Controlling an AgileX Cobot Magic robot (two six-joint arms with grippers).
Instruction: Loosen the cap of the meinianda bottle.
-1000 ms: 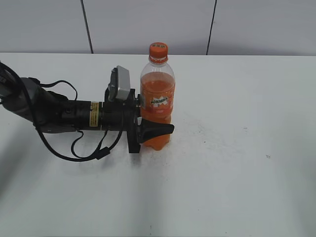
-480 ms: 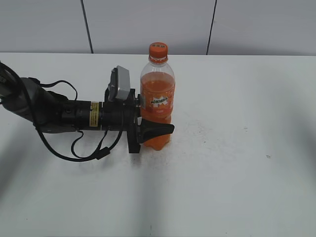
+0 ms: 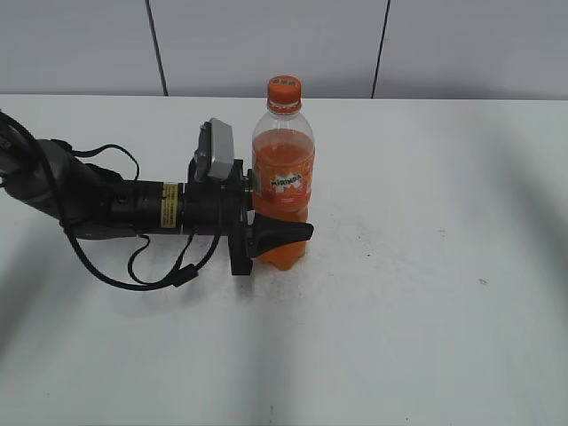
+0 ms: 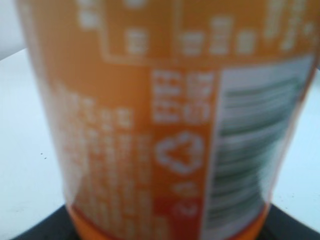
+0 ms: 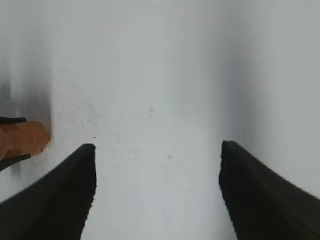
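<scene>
The meinianda bottle point(image 3: 283, 182) stands upright on the white table point(image 3: 426, 293), full of orange drink, with its orange label facing the camera. The orange cap point(image 3: 284, 90) sits on its neck with nothing touching it. My left gripper point(image 3: 297, 224) reaches in from the left, lying level, and is shut on the bottle's lower body. In the left wrist view the blurred label point(image 4: 165, 125) fills the frame. My right gripper point(image 5: 157, 150) is open and empty above bare table. The bottle's base point(image 5: 22, 140) shows at the left edge of the right wrist view. The right gripper is out of the exterior view.
The left arm and its looped cables point(image 3: 133, 213) lie across the left side of the table. A grey panelled wall point(image 3: 266, 44) runs behind the table's far edge.
</scene>
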